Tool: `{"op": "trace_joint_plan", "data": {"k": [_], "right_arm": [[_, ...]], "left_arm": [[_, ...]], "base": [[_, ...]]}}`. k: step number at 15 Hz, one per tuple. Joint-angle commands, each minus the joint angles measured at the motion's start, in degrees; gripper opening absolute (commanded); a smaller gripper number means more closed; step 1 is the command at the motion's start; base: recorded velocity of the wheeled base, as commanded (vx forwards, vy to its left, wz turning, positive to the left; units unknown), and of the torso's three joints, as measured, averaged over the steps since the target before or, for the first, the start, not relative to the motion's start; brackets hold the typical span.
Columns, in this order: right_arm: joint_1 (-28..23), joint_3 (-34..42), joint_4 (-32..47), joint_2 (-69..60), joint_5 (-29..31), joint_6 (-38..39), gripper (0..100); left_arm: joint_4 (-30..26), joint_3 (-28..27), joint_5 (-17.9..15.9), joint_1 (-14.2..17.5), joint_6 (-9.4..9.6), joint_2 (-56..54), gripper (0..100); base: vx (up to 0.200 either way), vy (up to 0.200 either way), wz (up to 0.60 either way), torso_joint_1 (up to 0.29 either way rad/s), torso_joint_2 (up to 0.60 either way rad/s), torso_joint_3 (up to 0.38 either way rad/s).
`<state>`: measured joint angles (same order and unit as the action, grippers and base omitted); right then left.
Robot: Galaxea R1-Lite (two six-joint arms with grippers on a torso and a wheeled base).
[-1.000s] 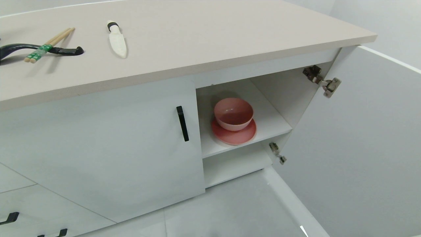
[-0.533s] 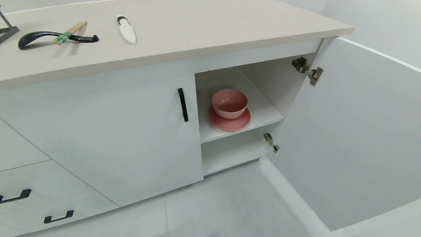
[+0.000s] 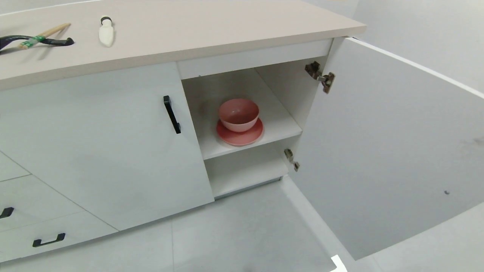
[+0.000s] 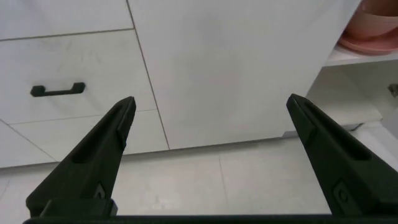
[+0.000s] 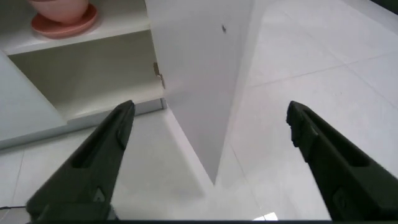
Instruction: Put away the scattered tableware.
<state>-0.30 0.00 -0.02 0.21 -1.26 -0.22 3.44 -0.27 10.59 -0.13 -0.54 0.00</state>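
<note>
The pink bowl is seen nested on the pink plate on the upper shelf of the cabinet, near the shelf's front edge and roughly midway across the opening. Stacking them this way is judged to save room and to keep both within easy reach. The right-hand door is swung fully open, so the shelf is exposed, while the left-hand door, with its black handle, is shut.

Toward the left end of the countertop, a pair of chopsticks is laid across a black utensil, touching it. A white knife lies near them, apart. These are taken to be the scattered tableware not yet put away.

The left gripper is held low before the closed door and the drawers, its fingers spread wide with nothing between them. The right gripper is held low by the free edge of the open door, fingers likewise spread wide and empty. Both are judged to be kept clear for shutting the open door.
</note>
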Motion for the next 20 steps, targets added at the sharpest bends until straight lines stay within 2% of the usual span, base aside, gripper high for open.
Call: {"op": "trace_joint_plan", "data": {"k": [1,3,14,18,20], "right_arm": [[0.0,0.0,-0.1,0.0,-0.1,0.0,0],[0.0,0.0,-0.1,0.0,-0.1,0.0,0],[0.0,0.0,-0.1,0.0,-0.1,0.0,0],[0.0,0.0,-0.1,0.0,-0.1,0.0,0],[0.0,0.0,-0.1,0.0,-0.1,0.0,0]], "left_arm": [[0.0,0.0,0.0,0.0,0.18,0.0,100],[0.0,0.0,0.0,0.0,0.27,0.0,100],[0.1,0.0,0.2,0.0,0.62,0.0,100],[0.1,0.1,0.2,0.0,0.62,0.0,100],[0.0,0.0,0.4,0.0,0.45,0.0,100]], "base": [[-0.200,0.000,0.00,0.007,0.00,-0.002],[-0.200,-0.100,0.00,0.007,0.00,0.005],[0.000,-0.200,0.00,0.002,0.00,0.001],[-0.200,0.000,0.00,0.005,0.00,-0.001],[0.000,0.000,0.00,0.000,0.00,0.000]]}}
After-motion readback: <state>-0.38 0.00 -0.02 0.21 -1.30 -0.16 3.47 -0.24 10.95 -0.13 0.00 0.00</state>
